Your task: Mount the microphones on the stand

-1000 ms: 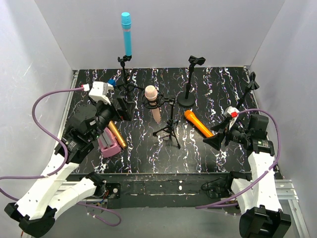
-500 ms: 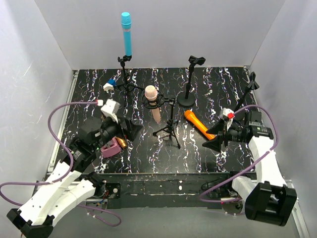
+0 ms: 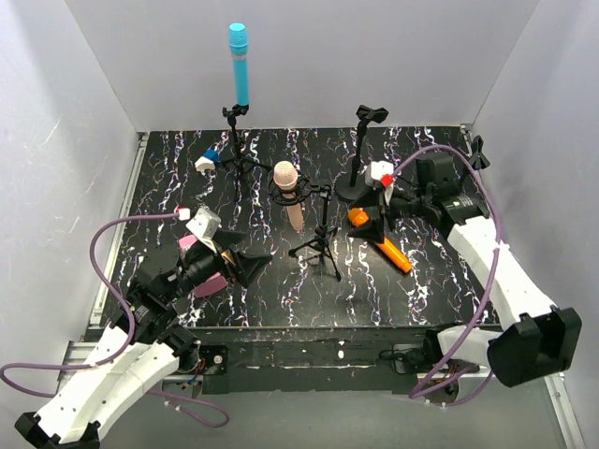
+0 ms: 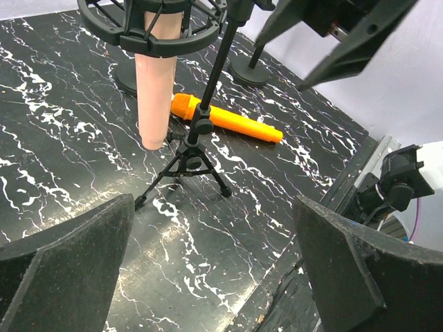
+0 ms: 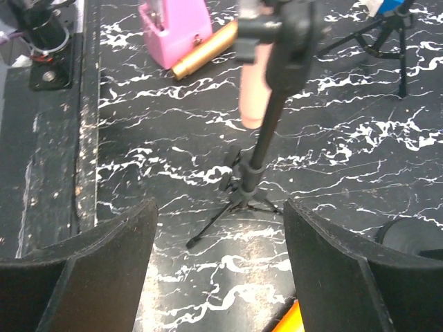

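Right end effector [image 3: 370, 223] spread over orange microphone [image 3: 391, 253]; left end effector [image 3: 245, 257] spread, tripod [image 3: 321, 245] nearby.

Seen between my left fingers [image 4: 69, 277], the tripod stand [image 4: 197, 131] is straight ahead on the counter [image 4: 69, 173]. The mounted microphone [image 4: 154, 90] hangs just left of it. The loose microphone [image 4: 225, 119] lies behind it, toward the right. Ahead of my right fingers [image 5: 83, 270], past that tripod, the boxy object [image 5: 176, 24] sits with a third microphone [image 5: 208, 47] just beside it.
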Tool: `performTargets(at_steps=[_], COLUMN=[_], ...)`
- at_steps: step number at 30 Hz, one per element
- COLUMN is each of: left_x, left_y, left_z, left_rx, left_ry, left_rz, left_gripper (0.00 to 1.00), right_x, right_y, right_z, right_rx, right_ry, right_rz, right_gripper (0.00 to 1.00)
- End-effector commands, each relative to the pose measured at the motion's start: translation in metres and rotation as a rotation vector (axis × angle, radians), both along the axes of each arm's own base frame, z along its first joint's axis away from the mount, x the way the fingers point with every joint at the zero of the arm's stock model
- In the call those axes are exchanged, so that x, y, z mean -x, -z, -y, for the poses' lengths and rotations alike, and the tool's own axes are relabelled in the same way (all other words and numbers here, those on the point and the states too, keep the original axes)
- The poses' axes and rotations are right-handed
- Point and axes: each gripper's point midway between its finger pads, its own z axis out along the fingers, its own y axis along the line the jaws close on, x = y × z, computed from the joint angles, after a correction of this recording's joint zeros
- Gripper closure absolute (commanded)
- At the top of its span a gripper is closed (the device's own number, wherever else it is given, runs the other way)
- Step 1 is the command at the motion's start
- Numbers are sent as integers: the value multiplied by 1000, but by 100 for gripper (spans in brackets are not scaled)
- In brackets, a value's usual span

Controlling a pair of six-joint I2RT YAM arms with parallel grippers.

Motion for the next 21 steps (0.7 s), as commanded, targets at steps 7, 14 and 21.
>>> performTargets(at_steps=[7,14,21], left_x=[0,-1,-3], left_y=[-17,-22,-24], left_z=[-5,-4,-5], left_rx=[14,11,-2], left_ry=[-27,-27,-36], left_rz=[-6,-18,-19], left_gripper=[2,2,2], right_x=[-50,-50,-52], right_y=[-25,-27,-23], right_z=[-45,-71,-85], right_rx=[-113,-173,-204], right_ry=[5,-76,-163], right_rz=[30,-2,-54], right_gripper=[25,34,86])
